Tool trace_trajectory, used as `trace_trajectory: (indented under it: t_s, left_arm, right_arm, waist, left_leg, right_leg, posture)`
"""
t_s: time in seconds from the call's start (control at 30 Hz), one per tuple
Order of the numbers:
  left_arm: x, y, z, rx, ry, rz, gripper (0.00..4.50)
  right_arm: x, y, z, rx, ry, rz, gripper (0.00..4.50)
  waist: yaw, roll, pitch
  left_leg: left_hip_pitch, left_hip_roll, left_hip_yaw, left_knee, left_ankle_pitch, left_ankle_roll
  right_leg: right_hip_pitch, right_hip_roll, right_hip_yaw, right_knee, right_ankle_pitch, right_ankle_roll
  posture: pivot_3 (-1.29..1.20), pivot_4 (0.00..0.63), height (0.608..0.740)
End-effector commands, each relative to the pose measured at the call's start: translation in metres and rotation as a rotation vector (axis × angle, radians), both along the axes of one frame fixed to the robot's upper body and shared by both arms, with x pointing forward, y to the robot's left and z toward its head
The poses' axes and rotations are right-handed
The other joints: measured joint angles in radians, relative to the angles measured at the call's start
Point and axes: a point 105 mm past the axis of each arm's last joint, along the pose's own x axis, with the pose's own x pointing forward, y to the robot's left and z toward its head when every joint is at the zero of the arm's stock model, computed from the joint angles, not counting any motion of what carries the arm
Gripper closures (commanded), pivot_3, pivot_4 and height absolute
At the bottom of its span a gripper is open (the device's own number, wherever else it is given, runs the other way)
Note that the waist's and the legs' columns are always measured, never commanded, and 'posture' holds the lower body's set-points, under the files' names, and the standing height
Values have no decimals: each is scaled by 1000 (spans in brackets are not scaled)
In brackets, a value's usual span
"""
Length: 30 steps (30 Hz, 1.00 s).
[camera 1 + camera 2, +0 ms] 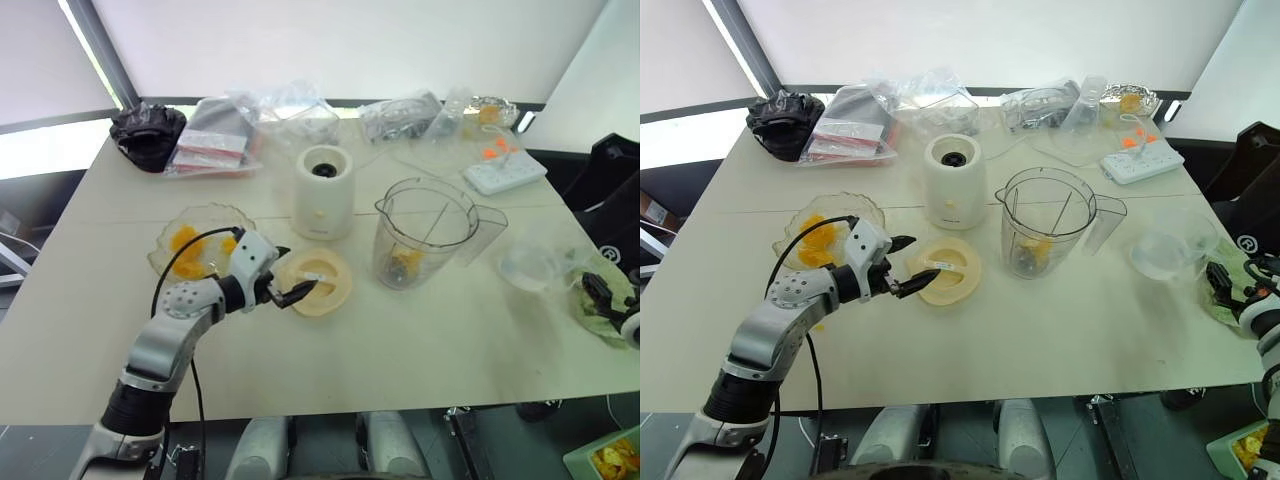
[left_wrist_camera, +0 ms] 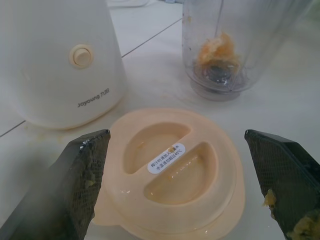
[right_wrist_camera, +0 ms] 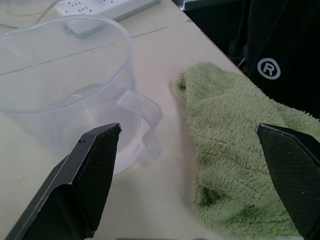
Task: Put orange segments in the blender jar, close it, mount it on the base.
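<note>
1. Blender jar [image 1: 425, 235] stands upright mid-table, uncovered, just right of the base [image 1: 322, 192]. Orange segments [image 2: 218, 49] lie at its bottom around the blade; more sit in the scalloped glass bowl [image 1: 170, 262] to the left.
2. Lid [image 1: 316, 283], flat cream disc, lies on the table in front of the base, between bowl and jar.
3. Left gripper [image 1: 907, 266] hovers at the lid's near edge, fingers spread wide either side of it, nothing held. Pulp smears on the fingertips [image 2: 287, 210].
4. Right gripper [image 3: 192, 185] is at the table's right edge, jaws wide and empty, over a green cloth [image 3: 235, 155] beside a frosted jug [image 3: 70, 85].
5. Handling, judged: lid stiff, light, probably slick with juice; pinch across its raised centre ribs or rim. Jar rigid, light; take by the side handle.
</note>
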Motion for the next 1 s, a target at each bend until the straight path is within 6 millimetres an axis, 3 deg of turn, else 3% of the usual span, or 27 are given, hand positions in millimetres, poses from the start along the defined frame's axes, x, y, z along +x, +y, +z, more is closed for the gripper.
trace_trajectory:
  t_s: [0.03, 1.0]
  left_arm:
    - [0, -3, 9, -4, -47, -13, 12]
    - [-8, 10, 11, 11, -48, 24, 12]
  right_arm:
    - [2, -6, 12, -38, -39, -18, 0]
    - [32, -12, -11, -139, 28, -107, 0]
  waist:
    - [0, 0, 0]
    - [-9, 1, 1]
  left_leg:
    - [0, 0, 0, 0, 0, 0]
    - [0, 0, 0, -1, 0, 0]
  right_leg:
    - [0, 0, 0, 0, 0, 0]
    - [0, 0, 0, -2, 0, 0]
  posture:
    - [0, 150, 740]
    - [0, 150, 740]
